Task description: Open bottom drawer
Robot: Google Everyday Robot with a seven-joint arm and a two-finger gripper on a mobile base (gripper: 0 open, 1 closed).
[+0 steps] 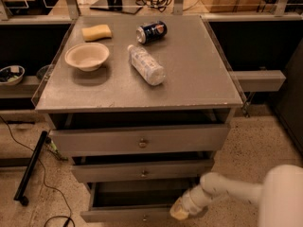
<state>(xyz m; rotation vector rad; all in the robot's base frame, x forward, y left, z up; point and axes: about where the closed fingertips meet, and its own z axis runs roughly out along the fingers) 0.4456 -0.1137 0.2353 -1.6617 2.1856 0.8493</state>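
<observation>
The bottom drawer (118, 216) is the lowest of three grey drawer fronts, at the frame's bottom edge. It stands pulled out, and its dark inside shows behind the front panel. My gripper (179, 213), on a white arm coming in from the lower right, sits at the top edge of that front panel, right of centre. Its yellowish tip rests against or just over the panel. The drawer's knob is hardly visible at the frame's edge.
The middle drawer (142, 171) and top drawer (142, 141) stand slightly out above it. On the cabinet top (199, 79) lie a plastic bottle (147, 64), a soda can (151, 31), a bowl (87, 56) and a yellow sponge (97, 32). A black bar (31, 167) and cables lie on the floor at left.
</observation>
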